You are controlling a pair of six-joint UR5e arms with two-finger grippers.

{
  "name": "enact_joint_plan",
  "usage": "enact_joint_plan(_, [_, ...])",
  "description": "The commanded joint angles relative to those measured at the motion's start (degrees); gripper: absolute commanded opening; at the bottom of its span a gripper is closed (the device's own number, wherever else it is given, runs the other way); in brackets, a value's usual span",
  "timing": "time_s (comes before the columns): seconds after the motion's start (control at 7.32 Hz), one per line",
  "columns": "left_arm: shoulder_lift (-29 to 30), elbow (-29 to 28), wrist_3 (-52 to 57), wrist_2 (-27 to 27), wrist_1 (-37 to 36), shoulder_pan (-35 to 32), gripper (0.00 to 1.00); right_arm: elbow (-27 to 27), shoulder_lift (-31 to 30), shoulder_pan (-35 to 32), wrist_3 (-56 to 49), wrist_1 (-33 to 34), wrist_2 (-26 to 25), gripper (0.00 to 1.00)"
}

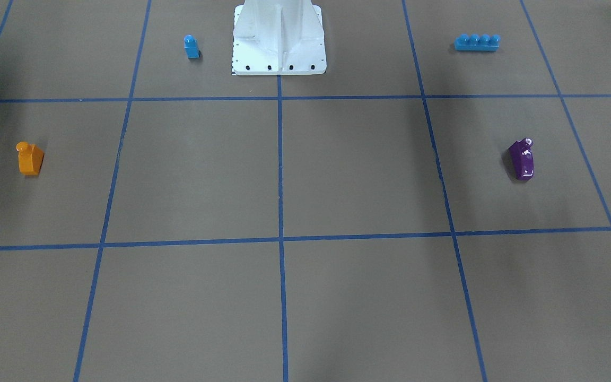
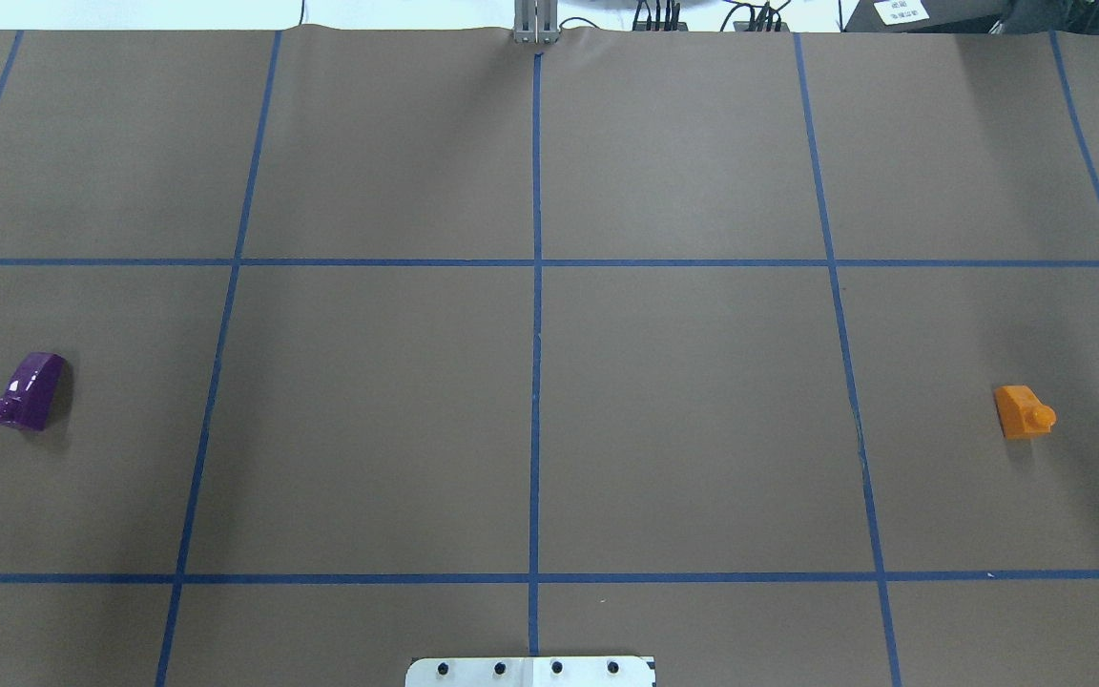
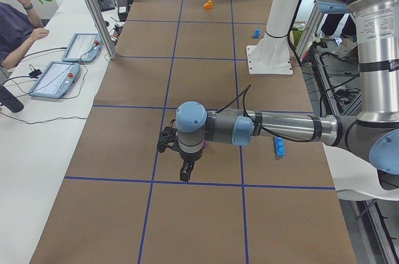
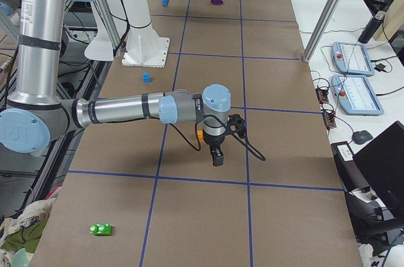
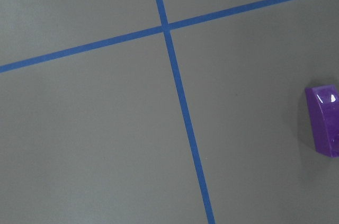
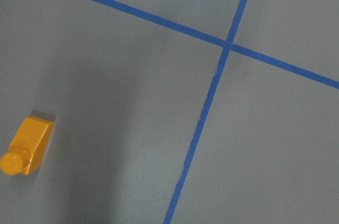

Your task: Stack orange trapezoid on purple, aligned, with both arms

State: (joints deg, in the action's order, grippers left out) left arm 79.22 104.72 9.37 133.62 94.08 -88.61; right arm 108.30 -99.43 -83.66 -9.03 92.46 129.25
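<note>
You see the orange trapezoid (image 1: pixel 30 158) sitting on the brown tabletop (image 1: pixel 337 175) on the robot's right side, in the middle row of the blue tape grid. The purple (image 1: pixel 521 159) lies in the same row on the robot's left side, turned askew to the tape lines. The two blocks are well apart, with two grid squares between them.

In the left side view, the left arm (image 3: pixel 280 128) stretches out high over the tabletop, and the left claw (image 3: pixel 185 175) points down just beside the purple. Only a sliver of the purple shows behind the wrist. The left wrist camera catches the purple at its right edge.

In the right side view, the right arm (image 4: pixel 126 110) reaches out the same way, and the right claw (image 4: pixel 218 158) hangs near the half-hidden orange trapezoid. For either claw, you cannot tell whether the jaws stand wide or narrow.

Near the white base pedestal (image 1: pixel 279 37) rest a small blue single-stud block (image 1: pixel 191 46) and a long blue four-stud brick (image 1: pixel 477 42).
</note>
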Motion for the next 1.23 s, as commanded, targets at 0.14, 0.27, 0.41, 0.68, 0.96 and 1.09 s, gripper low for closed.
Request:
enact_joint_plan(0.14, [1.5, -1.2, -0.1, -0.6, 11.6, -0.1, 1.0, 5.4, 0.1, 0.0, 0.3, -0.1, 1.0, 1.0])
enact_joint_plan(0.27, [3.3, -1.4, -0.3, -0.3, 12.6, -0.1, 1.0, 5.9, 2.9, 0.0, 0.4, -1.0, 0.5, 1.0])
enact_joint_plan(0.41, [3.7, -1.4, -0.3, -0.2, 13.1, -0.1, 1.0, 6.0, 4.4, -0.8, 0.9, -2.1, 0.7, 1.0])
enact_joint_plan(0.68, [3.7, -1.6, -0.3, -0.1, 13.5, -0.1, 1.0, 4.9, 7.5, -0.7, 4.4, -2.2, 0.9, 1.0])
enact_joint_plan(0.96, [2.6, -2.6, -2.0, 1.1, 17.5, 0.1, 1.0, 1.3, 7.6, -0.6, 4.5, -8.5, 6.7, 1.0])
enact_joint_plan(1.09, [1.2, -3.1, -11.5, 4.0, 18.1, 1.6, 1.0, 0.8, 7.1, 1.6, 7.7, -13.2, 7.9, 1.0])
